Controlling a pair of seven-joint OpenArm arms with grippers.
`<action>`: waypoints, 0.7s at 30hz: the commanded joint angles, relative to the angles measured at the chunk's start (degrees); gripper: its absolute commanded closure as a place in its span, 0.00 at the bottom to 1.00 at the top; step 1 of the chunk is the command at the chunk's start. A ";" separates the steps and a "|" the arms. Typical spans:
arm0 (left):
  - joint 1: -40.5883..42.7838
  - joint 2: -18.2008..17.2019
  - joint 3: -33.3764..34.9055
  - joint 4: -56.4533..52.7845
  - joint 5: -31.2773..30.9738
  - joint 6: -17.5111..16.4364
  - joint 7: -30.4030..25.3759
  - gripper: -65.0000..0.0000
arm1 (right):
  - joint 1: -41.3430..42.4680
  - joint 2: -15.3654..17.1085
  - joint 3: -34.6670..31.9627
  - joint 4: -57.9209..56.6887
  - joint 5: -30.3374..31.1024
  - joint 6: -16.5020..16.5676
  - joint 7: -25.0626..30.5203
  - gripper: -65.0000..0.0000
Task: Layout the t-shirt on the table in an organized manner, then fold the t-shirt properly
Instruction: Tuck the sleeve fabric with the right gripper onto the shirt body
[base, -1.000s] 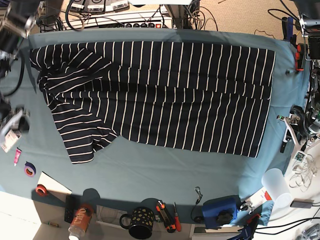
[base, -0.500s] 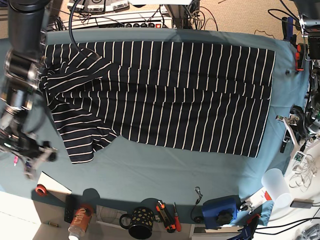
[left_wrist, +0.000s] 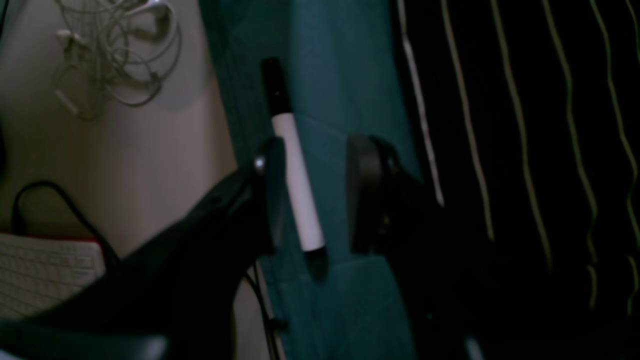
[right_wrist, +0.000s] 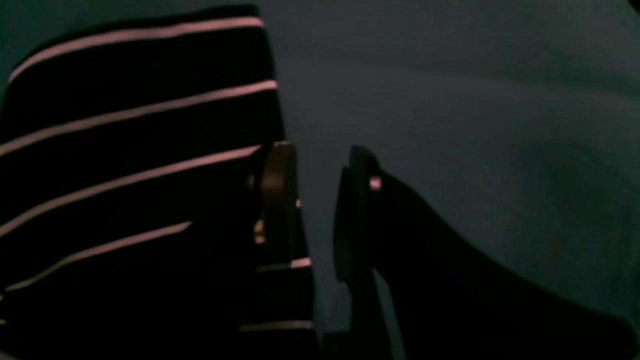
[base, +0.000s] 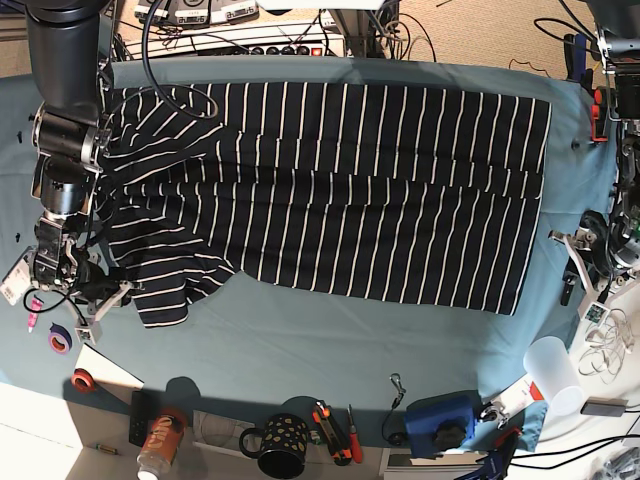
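Base view is showing one t-shirt (base: 330, 190) lying spread on the teal counter (base: 300, 345), its body flat and wide, with one sleeve hanging toward the near left side and some folds near the collar at the far left. Two arms are working here. One right hand (base: 95, 305) is hovering at the end of that sleeve; in the right wrist view its two fingers (right_wrist: 277, 200) are standing a little apart, one above the striped edge of the cloth and the other over bare counter, and nothing is being held between them. One left hand (left_wrist: 315, 195) is staying at the opposite edge of the counter; its two fingers are standing apart on either side of one white marker (left_wrist: 295, 175) with a black cap, which is lying on the teal cloth, just beside the hem of the shirt. The fingers are above the marker, not touching it.

At the near edge one dark mug (base: 275, 445) and one blue device (base: 440, 420) are standing.
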 joint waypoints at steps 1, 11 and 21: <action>-1.25 -1.25 -0.55 0.76 -0.17 0.44 -1.05 0.67 | 2.01 0.87 0.26 1.18 0.37 0.15 0.74 0.72; -1.25 -0.92 -0.55 0.76 -0.17 0.42 -1.05 0.67 | 1.27 0.42 0.22 1.07 2.54 1.66 -4.28 0.51; -1.22 0.48 -0.55 0.76 -1.64 0.37 -1.46 0.67 | -0.20 -2.60 0.22 1.07 6.91 4.61 -7.91 0.51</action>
